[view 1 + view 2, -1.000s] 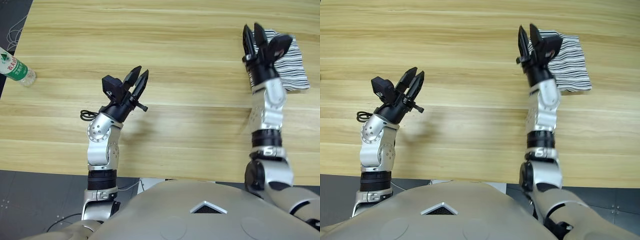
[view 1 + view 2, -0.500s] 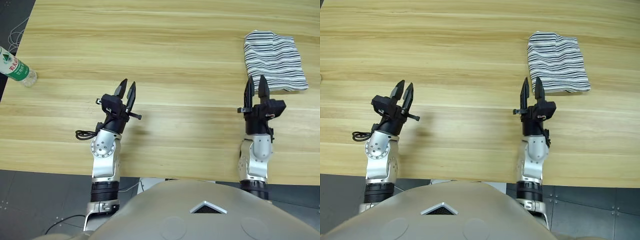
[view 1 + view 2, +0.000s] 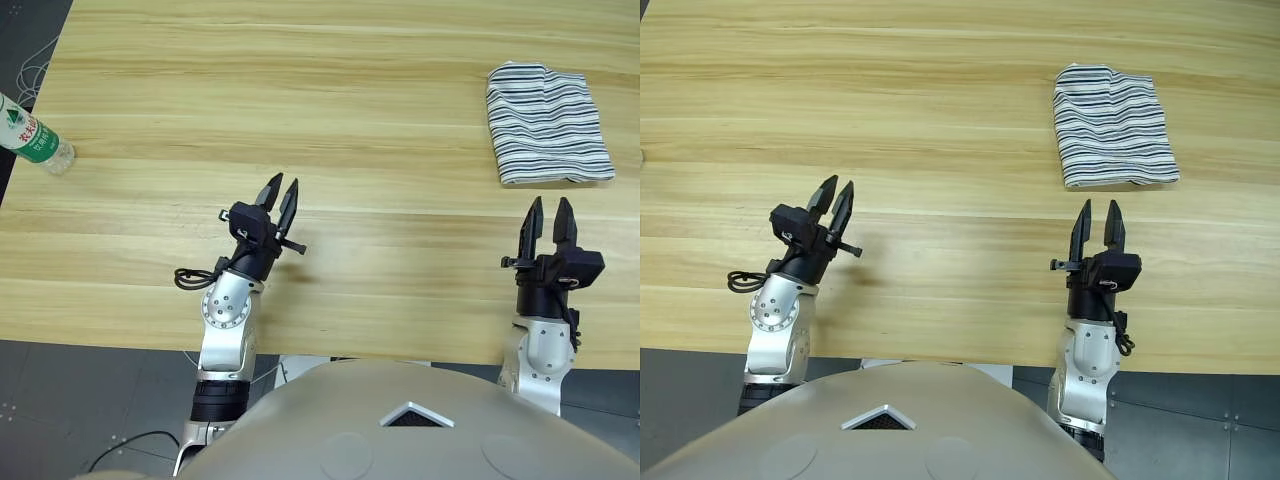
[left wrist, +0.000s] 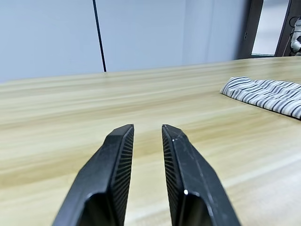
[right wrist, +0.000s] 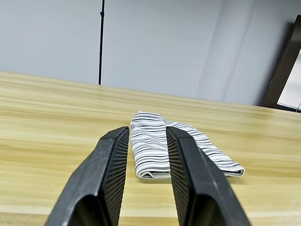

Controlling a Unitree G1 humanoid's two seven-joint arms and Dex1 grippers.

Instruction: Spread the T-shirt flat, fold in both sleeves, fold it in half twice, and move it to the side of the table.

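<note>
Over table (image 3: 300,100) front, left fingers (image 3: 269,193), right fingers (image 3: 532,225), narrowly parted, empty

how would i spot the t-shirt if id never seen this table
On the long wooden table, look to the far right, beyond the right gripper. The T-shirt lies there folded into a compact rectangle. Its dark and white stripes set it apart from the green-labelled plastic bottle by the left edge.
</note>
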